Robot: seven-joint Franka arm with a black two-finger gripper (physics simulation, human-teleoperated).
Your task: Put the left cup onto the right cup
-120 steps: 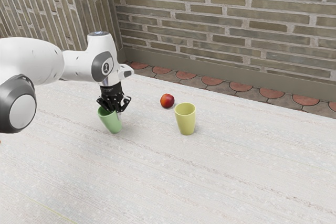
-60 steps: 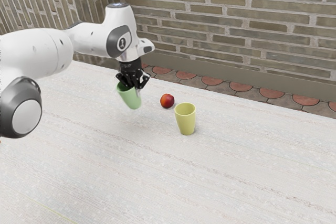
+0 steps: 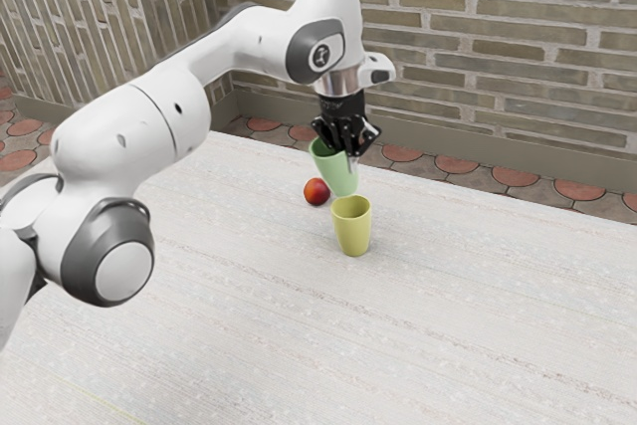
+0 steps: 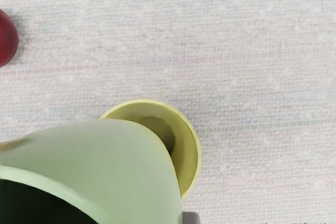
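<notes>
claw [image 3: 344, 146] clamped on green cup [image 3: 336, 172] rim, cup hangs tilted just above yellow cup [image 3: 351, 227] on table [image 3: 448, 325]. risk imo: tilted base catches yellow rim, tips it over toward apple [image 3: 317, 191].

A pale green cup [image 3: 338, 174] is held clear of the table [image 3: 448, 345], tilted, with its rim clamped in the gripper [image 3: 344, 142]. Its base is hung close over the mouth of a yellow-green cup [image 3: 350, 226]. That cup is set upright and empty, toward the surface's far edge.
</notes>
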